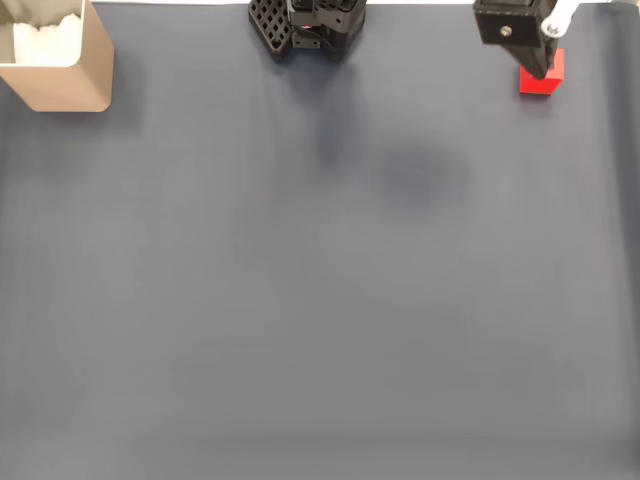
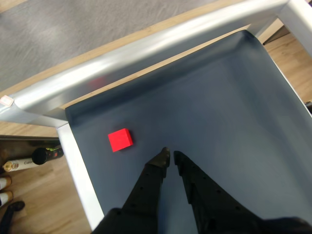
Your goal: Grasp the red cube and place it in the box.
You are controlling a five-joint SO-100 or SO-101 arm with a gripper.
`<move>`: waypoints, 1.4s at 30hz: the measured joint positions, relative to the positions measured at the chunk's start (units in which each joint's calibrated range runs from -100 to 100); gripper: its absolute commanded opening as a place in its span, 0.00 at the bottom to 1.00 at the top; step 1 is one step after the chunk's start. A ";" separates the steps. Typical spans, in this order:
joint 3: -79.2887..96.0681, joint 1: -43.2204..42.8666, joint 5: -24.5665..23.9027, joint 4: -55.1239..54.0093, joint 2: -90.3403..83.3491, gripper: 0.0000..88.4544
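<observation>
Red cube (image 1: 541,82) sat on the grey mat (image 1: 320,300) near its far right corner in the fixed view, loose, not gripped. In the wrist view the cube (image 2: 120,140) lay just left of and beyond the gripper (image 2: 170,155), apart from it. Jaws were nearly closed, tips almost touching, holding nothing; likely still lining up, since they'd need opening before a grasp. The box (image 1: 60,60) stood at the far left corner, well apart from the cube, so a carry along the mat's far edge looked likely.
</observation>
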 measured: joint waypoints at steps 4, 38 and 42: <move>0.00 -2.89 0.00 1.03 0.00 0.02; 22.15 -9.42 3.22 -7.16 -19.89 0.34; 24.14 -9.42 4.05 -9.79 -21.19 0.36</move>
